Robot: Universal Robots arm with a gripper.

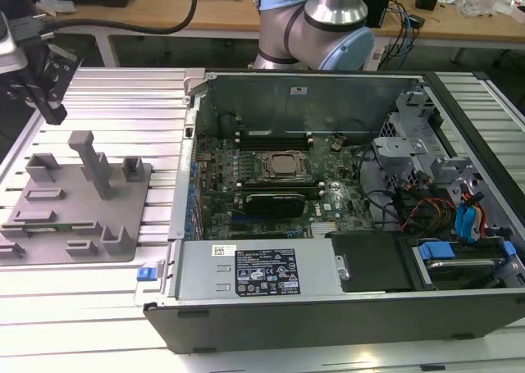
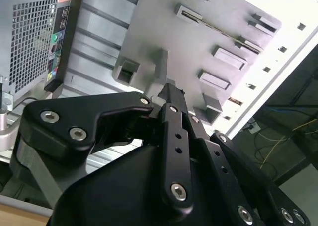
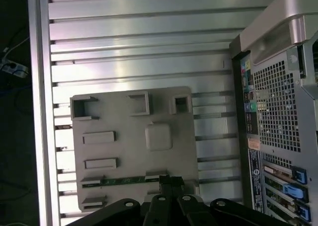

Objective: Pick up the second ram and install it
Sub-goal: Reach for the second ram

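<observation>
A ribbed silver metal surface (image 1: 107, 94) carries a flat grey moulded tray (image 1: 78, 213) with upright posts toward the exterior view's left and, just beside it on the exterior view's right, a large open computer case (image 1: 344, 324) lying on its side.

Arm joint (image 1: 316, 25), upper middle of exterior view: polished silver tube, pale grey rounded housing, light blue end caps. Gripper (image 1: 51, 102), upper part of the exterior view's left: matte black, blocky; silver-grey wrist part (image 1: 6, 41) above it. Second wrist view: flat black linkage bars (image 2: 174, 146), rounded black body, silver socket-head screws (image 2: 179, 191) at pivots.
</observation>
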